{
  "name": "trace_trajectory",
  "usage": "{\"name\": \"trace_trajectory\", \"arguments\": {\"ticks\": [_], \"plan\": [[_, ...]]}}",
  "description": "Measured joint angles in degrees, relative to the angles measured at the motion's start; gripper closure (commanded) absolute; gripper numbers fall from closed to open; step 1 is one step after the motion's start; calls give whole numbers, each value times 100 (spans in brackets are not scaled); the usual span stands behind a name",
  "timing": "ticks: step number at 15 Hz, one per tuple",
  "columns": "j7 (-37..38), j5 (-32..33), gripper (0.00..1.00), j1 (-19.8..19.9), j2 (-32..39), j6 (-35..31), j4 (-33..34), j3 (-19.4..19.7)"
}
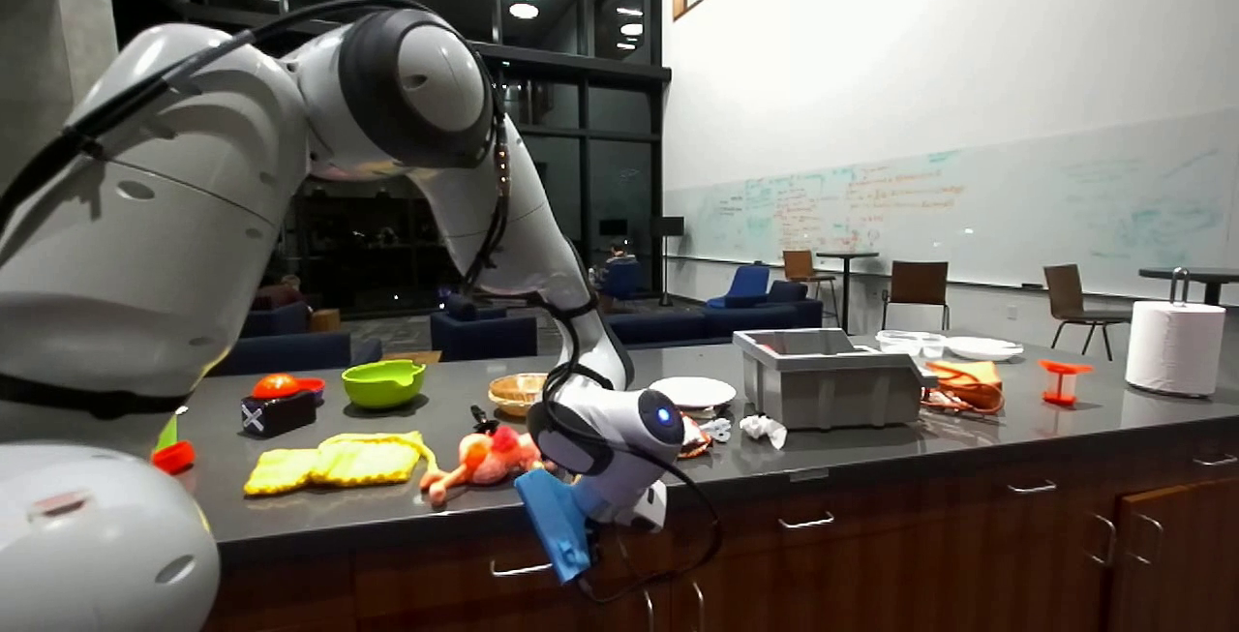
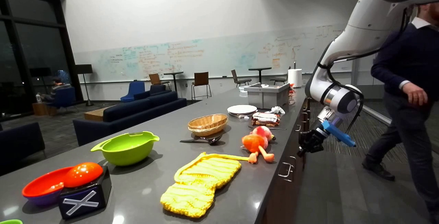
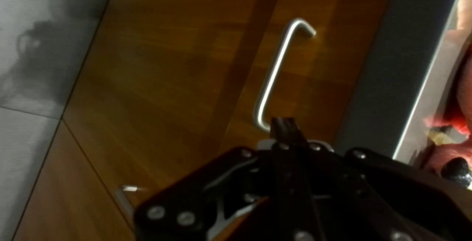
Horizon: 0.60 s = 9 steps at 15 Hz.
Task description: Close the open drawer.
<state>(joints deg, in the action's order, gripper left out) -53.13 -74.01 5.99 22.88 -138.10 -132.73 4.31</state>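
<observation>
The drawer (image 3: pixel 324 67) is brown wood with a silver bar handle (image 3: pixel 274 71), under the counter edge in the wrist view. Its front stands out past the cabinet door below. In an exterior view the drawer (image 1: pixel 436 579) lies below the pink toy, partly covered by the wrist. Its handle also shows in an exterior view (image 2: pixel 285 170). My gripper (image 3: pixel 283 123) is shut, its fingertips pressed together with nothing seen between them. They overlap the handle's lower end in the wrist view; I cannot tell whether they touch. In an exterior view the gripper (image 2: pixel 301 150) is close to the cabinet fronts, below counter height.
The grey counter (image 2: pixel 202 102) overhangs the fronts. On it are a pink plush toy (image 2: pixel 257 140), yellow knitted cloth (image 2: pixel 202 183), green bowl (image 2: pixel 128 150), wicker basket (image 2: pixel 207 124) and grey bin (image 2: pixel 267 95). A person (image 2: pixel 408 80) stands on the floor behind the arm.
</observation>
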Motion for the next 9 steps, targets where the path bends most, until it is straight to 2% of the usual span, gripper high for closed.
{"name": "trace_trajectory", "arguments": {"ticks": [2,3,4,5,6,8,9], "plan": [[193,578,100,0,-316,-41,-283,126],[285,896,96,0,-508,-44,-466,165],[373,1236,79,0,-716,-37,-668,192],[440,1570,71,0,-941,-33,-878,204],[489,1891,70,2,-1177,-7,-1090,208],[581,2519,60,13,-1654,259,-1465,211],[621,2828,79,25,-1894,550,-1611,217]]}}
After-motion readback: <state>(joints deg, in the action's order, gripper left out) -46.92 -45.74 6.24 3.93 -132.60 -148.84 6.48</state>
